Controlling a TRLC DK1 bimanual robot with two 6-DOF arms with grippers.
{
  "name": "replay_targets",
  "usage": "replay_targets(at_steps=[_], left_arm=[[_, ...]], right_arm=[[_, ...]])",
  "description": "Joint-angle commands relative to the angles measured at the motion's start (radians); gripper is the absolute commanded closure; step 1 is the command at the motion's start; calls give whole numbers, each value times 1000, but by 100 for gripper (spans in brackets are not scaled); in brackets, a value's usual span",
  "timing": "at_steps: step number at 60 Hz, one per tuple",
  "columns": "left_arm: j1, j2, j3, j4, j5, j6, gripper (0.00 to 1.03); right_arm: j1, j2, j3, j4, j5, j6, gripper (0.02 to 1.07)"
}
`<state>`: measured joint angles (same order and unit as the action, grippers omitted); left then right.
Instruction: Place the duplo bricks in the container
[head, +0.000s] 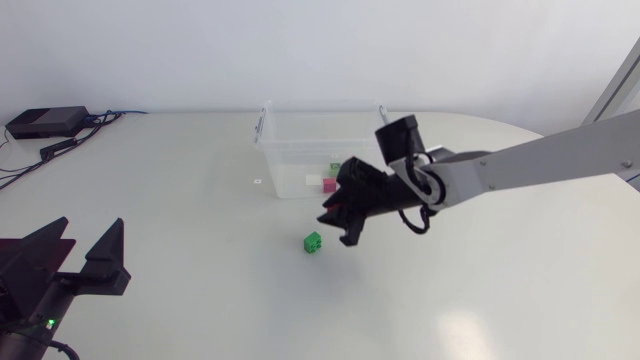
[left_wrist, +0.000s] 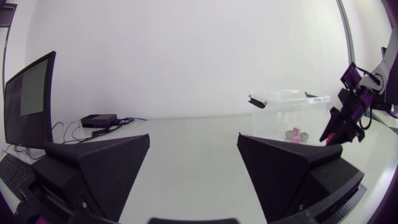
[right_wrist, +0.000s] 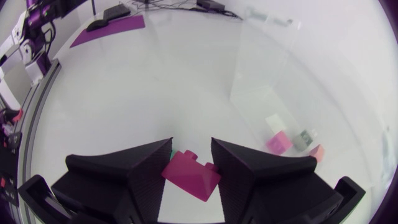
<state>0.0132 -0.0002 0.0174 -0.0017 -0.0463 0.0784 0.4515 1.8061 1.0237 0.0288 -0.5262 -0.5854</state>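
The right end effector (right_wrist: 190, 155) pinches a magenta brick (right_wrist: 191, 176) just beside the container (head: 285, 160). Released too early, or slipping from a shallow grip, the brick would fall short of the wall, joining the green brick (head: 313, 242) on the worktop (head: 180, 220).

The right claw (right_wrist: 191, 148) grips a magenta brick (right_wrist: 191, 177), both black fingers pressed against its sides, above the white worktop (right_wrist: 124, 93). Ahead of the claw stands the clear container (right_wrist: 261, 74), holding a pink brick (right_wrist: 279, 142), a white label (right_wrist: 275, 122), a green brick (right_wrist: 303, 138) and a salmon brick (right_wrist: 317, 152).
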Motion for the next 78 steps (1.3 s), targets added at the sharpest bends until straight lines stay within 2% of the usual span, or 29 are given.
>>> replay_targets(at_steps=[1, 10, 26, 28, 29, 30, 31, 32, 34, 44, 58, 69, 78], left_arm=[[5, -12, -16, 3, -6, -14, 5], [5, -12, -17, 3, -6, -14, 5], [5, -12, -17, 3, -6, -14, 5], [5, -12, -17, 3, -6, -14, 5], [5, -12, -16, 3, -6, -14, 5], [5, -12, -17, 3, -6, -14, 5], [5, -12, -16, 3, -6, -14, 5], [5, -12, -16, 3, -6, -14, 5], [5, -12, -16, 3, -6, -14, 5], [5, -12, -17, 3, -6, -14, 5], [5, -12, -16, 3, -6, -14, 5], [5, -12, -17, 3, -6, -14, 5], [5, -12, -17, 3, -6, -14, 5]], right_arm=[[-28, -13, 165, 10, 6, 90, 91], [-60, 56, 366, 5, 40, 188, 91], [-76, 208, 536, 11, 100, 263, 89], [-79, 228, 556, -9, 106, 263, 80], [-80, 243, 575, -33, 107, 263, 64], [-82, 248, 579, -41, 109, 263, 57], [-83, 256, 590, -52, 111, 266, 35], [-85, 256, 592, -58, 109, 268, 20], [-88, 251, 595, -66, 107, 271, 4], [-94, 90, 461, -15, 54, 268, 6], [-7, -177, 165, -56, 55, 309, 6], [79, -189, 47, -72, 183, 438, 6], [118, -94, 7, -93, 269, 522, 6]])
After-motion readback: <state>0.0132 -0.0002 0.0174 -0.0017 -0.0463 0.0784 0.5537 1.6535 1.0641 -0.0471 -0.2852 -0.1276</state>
